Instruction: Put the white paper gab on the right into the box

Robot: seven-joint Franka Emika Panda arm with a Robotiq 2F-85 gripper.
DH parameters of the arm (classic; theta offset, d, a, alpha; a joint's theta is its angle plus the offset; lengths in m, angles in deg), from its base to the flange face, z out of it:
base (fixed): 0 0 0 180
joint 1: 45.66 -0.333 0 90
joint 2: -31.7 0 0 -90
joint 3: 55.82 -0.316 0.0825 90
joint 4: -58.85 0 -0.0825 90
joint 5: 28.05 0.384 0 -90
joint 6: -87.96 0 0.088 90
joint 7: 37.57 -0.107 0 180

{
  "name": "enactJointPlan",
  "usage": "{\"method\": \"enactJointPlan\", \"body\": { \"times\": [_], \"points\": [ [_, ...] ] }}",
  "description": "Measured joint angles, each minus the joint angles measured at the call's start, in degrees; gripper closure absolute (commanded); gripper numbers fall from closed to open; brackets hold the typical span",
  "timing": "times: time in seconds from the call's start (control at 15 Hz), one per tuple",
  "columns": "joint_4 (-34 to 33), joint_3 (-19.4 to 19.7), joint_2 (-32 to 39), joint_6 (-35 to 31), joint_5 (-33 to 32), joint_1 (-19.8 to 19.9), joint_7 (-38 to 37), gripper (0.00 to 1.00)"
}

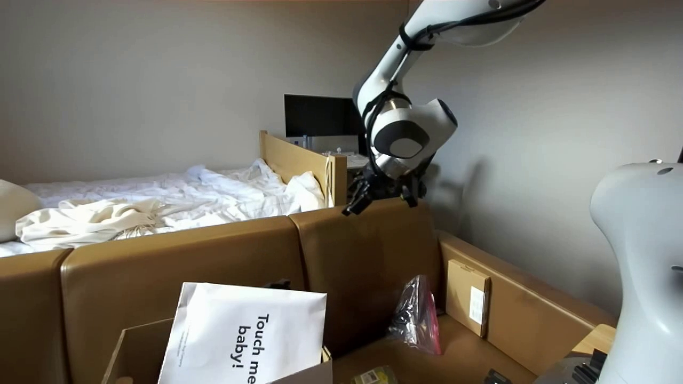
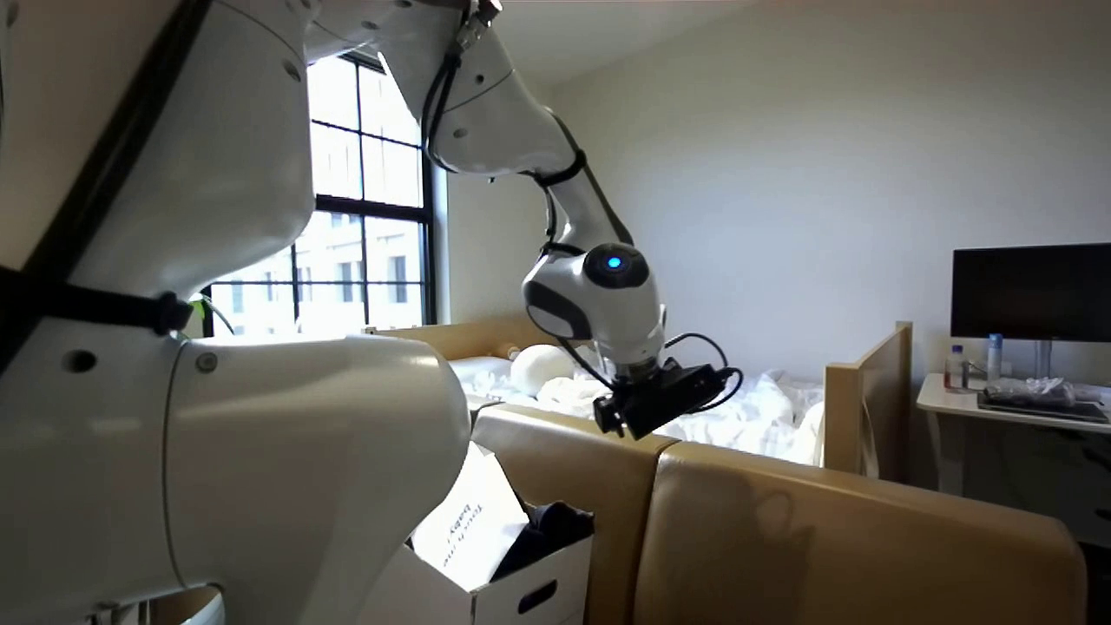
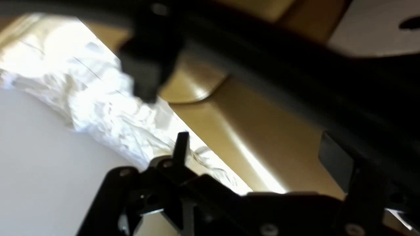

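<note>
In an exterior view, one white paper bag (image 1: 240, 336) printed "Touch me baby!" stands tilted in one white-sided cardboard box (image 1: 140, 349), lower left of the frame; how deep it sits is hard to judge, the bottom edge cutting both off. One black gripper (image 1: 380, 206) hangs just right of centre, released, its two fingers apart. Lower right are one clear plastic bag (image 1: 413, 314) with a pink edge and one flat brown package (image 1: 461, 293).

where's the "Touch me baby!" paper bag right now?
In an exterior view, bottom, left of centre: the white paper bag sticks up out of the open box, in front of the couch backrest.
</note>
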Motion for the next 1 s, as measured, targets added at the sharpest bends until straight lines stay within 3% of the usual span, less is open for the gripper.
{"method": "enactJointPlan", "body": {
  "times": [0.2,0.4,1.0],
  "points": [
    [2.01,5.99,-0.02,-3.71,-4.07,3.45,0.01,0.0],
    [2.6,9.23,0.18,-7.14,-8.29,6.61,-0.67,0.0],
    [2.6,9.18,1.47,-7.78,-8.78,6.54,-1.25,0.0]
  ]
}}
